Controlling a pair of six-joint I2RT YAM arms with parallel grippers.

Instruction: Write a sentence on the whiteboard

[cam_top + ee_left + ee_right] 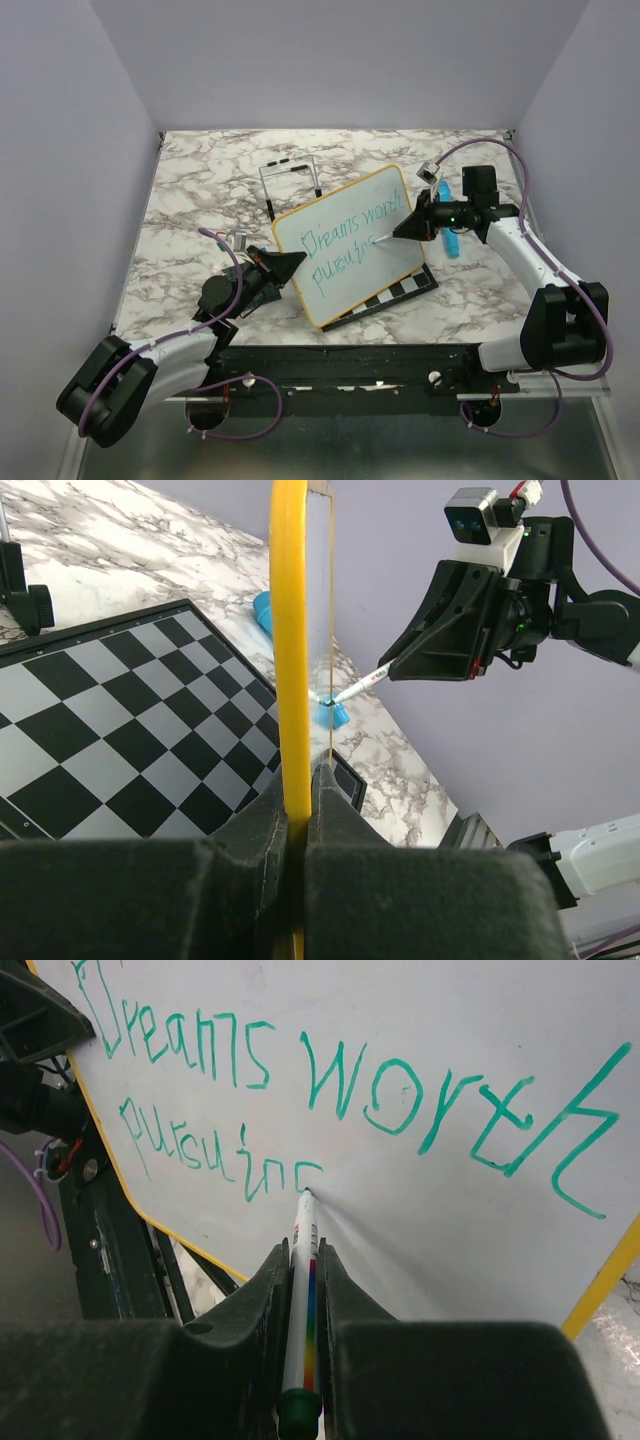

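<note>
The whiteboard (pixel 350 245), white with a yellow frame, stands tilted on edge in mid-table. My left gripper (pixel 290 265) is shut on its left edge; in the left wrist view the yellow frame (pixel 288 660) runs between my jaws. My right gripper (pixel 405 230) is shut on a white marker (pixel 303 1290) with a rainbow stripe. The marker's tip touches the board at the end of the second line. The sentence (pixel 330 1080) in teal-green reads "Dreams worth" and below it "pursuin" plus a partly drawn letter. It also shows in the top view (pixel 345 245).
A black-and-white chessboard (pixel 400 290) lies under and behind the whiteboard, also in the left wrist view (pixel 110 720). A black wire stand (pixel 290 180) stands behind the board. A blue object (pixel 447 215) lies by my right gripper, seen too in the left wrist view (pixel 265 610).
</note>
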